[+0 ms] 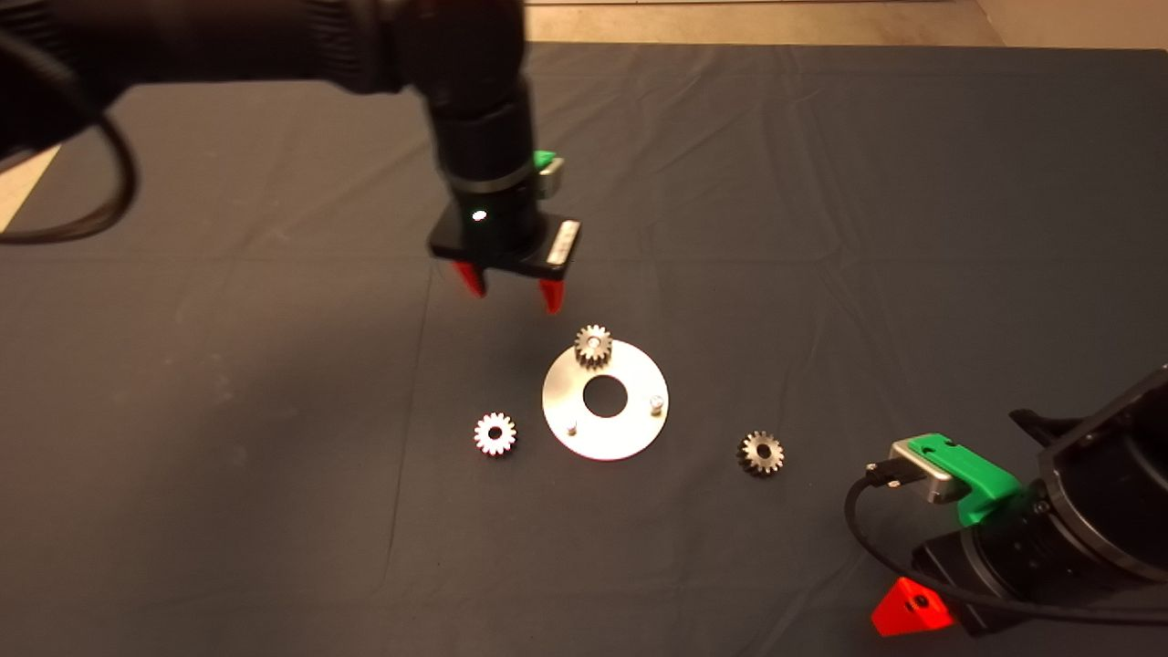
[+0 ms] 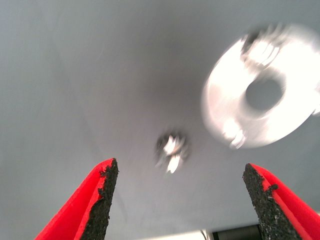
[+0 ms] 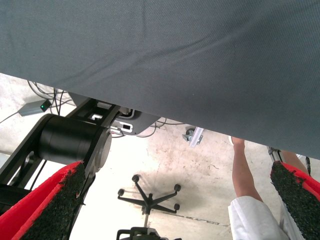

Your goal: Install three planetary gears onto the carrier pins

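A pale metal disc (image 1: 630, 429) with a large centre hole lies mid-mat. One planetary gear (image 1: 593, 346) sits on its far carrier pin. Two bare carrier pins (image 1: 654, 402) (image 1: 570, 427) stand on the disc. A loose gear (image 1: 495, 433) lies on the mat left of the disc, another (image 1: 760, 453) to its right. My left gripper (image 1: 511, 290) hovers open and empty just beyond the disc. In the left wrist view the left loose gear (image 2: 171, 151) lies between the fingers (image 2: 102, 197), the disc (image 2: 225, 100) beside it. My right gripper (image 1: 912, 610) is parked at the lower right, open.
The right wrist view looks past the mat's edge (image 3: 165, 65) at the floor, with a black machine base (image 3: 70, 140), a chair base (image 3: 149, 195) and a person's leg (image 3: 245, 175).
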You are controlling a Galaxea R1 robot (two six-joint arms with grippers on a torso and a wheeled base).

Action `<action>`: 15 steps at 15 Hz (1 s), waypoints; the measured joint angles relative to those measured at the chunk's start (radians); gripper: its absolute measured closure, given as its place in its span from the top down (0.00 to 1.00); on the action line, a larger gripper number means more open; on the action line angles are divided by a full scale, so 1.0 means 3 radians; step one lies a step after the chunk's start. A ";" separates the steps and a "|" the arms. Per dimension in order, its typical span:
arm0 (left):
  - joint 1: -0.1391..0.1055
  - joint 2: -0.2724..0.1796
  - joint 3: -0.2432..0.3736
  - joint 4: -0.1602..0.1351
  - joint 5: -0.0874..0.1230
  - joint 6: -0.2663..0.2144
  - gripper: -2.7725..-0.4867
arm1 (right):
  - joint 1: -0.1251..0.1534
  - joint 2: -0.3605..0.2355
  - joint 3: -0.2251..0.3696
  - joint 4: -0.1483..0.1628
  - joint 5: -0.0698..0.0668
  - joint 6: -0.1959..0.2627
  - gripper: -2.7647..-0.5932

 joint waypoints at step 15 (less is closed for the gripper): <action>0.0567 -0.0192 0.0876 0.0355 0.0066 -0.0789 0.55 | 0.0006 0.0009 0.0000 -0.0001 -0.0002 -0.0003 1.00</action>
